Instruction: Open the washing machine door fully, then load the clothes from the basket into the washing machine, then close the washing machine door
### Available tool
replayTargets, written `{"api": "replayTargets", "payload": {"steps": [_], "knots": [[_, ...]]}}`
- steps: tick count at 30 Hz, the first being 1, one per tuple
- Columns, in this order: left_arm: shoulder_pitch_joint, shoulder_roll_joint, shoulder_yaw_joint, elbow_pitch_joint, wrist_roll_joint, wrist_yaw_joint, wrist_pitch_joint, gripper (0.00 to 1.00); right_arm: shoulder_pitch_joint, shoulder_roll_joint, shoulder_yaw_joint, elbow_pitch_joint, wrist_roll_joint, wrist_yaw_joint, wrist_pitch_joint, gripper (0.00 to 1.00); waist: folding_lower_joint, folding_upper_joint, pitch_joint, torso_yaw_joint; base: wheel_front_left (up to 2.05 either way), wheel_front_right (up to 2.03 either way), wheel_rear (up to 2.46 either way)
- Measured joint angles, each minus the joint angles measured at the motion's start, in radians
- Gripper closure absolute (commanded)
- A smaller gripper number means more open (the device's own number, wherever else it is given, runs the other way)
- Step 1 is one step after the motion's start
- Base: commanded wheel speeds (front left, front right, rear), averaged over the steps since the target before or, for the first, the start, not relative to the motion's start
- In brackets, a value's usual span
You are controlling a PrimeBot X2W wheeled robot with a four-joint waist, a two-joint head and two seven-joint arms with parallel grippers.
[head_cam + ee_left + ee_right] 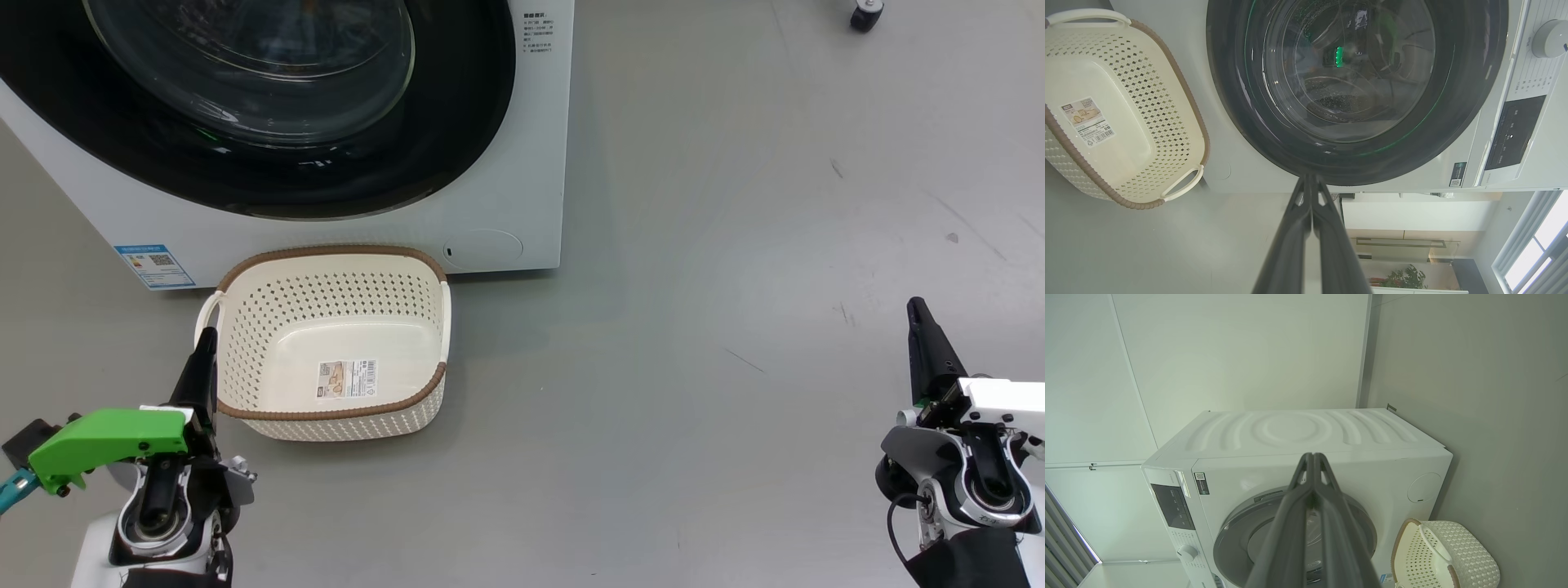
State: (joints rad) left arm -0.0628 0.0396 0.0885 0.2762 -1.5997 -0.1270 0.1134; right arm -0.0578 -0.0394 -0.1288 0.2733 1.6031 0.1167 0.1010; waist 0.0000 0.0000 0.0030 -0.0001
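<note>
Ok, geometry first. The washing machine (pixel 522 204) sits far-left, front facing the robot. The washing machine door (pixel 253 90) lies flush in that front, black rim (pixel 465 122) seated all round. Behind the glass I get the drum (pixel 1331 98) and reflections, and can't tell whether the clothes are inside.

The basket (pixel 326 250) is on the floor (pixel 694 367) just in front of the machine, below the door. Its long axis runs left-right along the front, with handles (pixel 208 310) at either end. Its inside is bare down to the label (pixel 349 379). My read: loading is done and the door is closed, though I can't confirm that from here.

Key relation: the door lies far and slightly right of the left gripper (pixel 207 336). That gripper hangs just beside the basket's near-left corner, fingers pointing at the machine. The right gripper (pixel 916 307) is well apart on the right, over bare floor. So the left arm is nearer for any door work. Both sets of jaws are pressed together, holding nothing.
</note>
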Motion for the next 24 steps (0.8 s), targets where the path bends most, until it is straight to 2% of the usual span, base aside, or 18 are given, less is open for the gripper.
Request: {"api": "replayTargets", "payload": {"steps": [24], "knots": [[0.0, 0.0, 0.0, 0.0, 0.0, 0.0, 0.0, 1.0, 0.0, 0.0, 0.0, 0.0, 0.0, 0.0, 0.0, 1.0, 0.0, 0.0, 0.0, 0.0, 0.0, 0.0, 0.0]]}}
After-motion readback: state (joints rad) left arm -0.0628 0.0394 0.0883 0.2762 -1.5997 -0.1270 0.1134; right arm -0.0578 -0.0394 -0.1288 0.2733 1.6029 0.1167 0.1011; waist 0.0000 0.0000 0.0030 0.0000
